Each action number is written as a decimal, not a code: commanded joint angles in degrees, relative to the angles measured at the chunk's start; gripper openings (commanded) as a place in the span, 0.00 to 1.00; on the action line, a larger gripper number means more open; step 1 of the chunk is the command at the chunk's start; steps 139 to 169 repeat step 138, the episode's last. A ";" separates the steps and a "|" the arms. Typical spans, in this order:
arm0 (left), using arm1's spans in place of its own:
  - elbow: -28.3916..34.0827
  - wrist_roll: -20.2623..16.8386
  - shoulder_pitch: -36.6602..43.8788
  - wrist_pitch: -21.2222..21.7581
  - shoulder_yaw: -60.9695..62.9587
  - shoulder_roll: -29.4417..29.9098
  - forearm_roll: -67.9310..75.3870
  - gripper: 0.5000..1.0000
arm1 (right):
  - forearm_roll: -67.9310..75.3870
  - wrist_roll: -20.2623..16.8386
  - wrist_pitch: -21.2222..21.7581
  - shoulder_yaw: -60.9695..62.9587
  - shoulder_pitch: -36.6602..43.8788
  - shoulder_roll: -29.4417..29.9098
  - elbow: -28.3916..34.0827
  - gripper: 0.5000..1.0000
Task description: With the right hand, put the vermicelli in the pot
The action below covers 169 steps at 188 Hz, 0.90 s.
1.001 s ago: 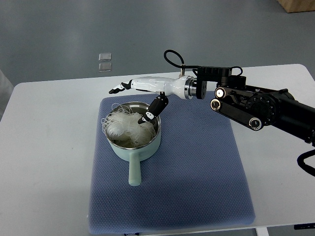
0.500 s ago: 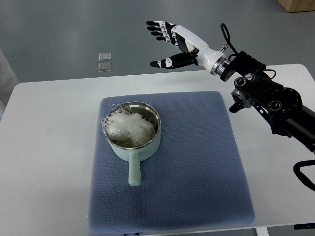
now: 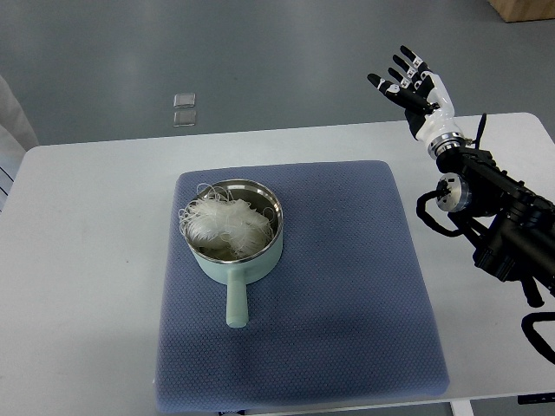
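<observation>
Bright, even overhead light; soft shadow below pot (image 3: 232,251); sharp focus, no glare.

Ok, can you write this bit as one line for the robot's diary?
vermicelli: in pot | right hand: open, empty, raised beyond table | pot: on blue mat

you're looking down on a white tabletop (image 3: 87,260) with rounded corners, set over a grey floor (image 3: 260,52). a blue-grey quilted mat (image 3: 347,295) lies flat on it, roughly central, leaving bare white on the left and right. its near edge reaches almost to the tabletop's near edge. on the floor beyond the far edge you can see two small pale squares (image 3: 184,109), one just behind the other.
</observation>
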 commanded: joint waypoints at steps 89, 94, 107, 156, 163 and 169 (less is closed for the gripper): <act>0.00 0.00 0.00 -0.06 0.00 0.00 0.00 1.00 | 10.57 -0.03 0.49 -0.06 -2.78 1.27 -1.47 0.86; 0.00 0.00 0.00 0.03 0.00 0.00 0.00 1.00 | 10.48 0.06 0.49 -0.15 -2.87 1.19 -1.47 0.86; 0.00 0.00 0.00 0.03 0.00 0.00 0.00 1.00 | 10.22 0.15 0.49 -0.24 -2.96 1.19 -1.47 0.86; 0.00 0.00 0.00 0.03 0.00 0.00 0.00 1.00 | 10.13 0.24 0.40 -0.59 -3.22 1.01 -1.56 0.86; 0.00 0.00 0.00 0.03 0.00 0.00 0.00 1.00 | 10.13 0.24 0.40 -0.59 -3.22 1.01 -1.56 0.86; 0.00 0.00 0.00 0.03 0.00 0.00 0.00 1.00 | 10.13 0.24 0.40 -0.59 -3.22 1.01 -1.56 0.86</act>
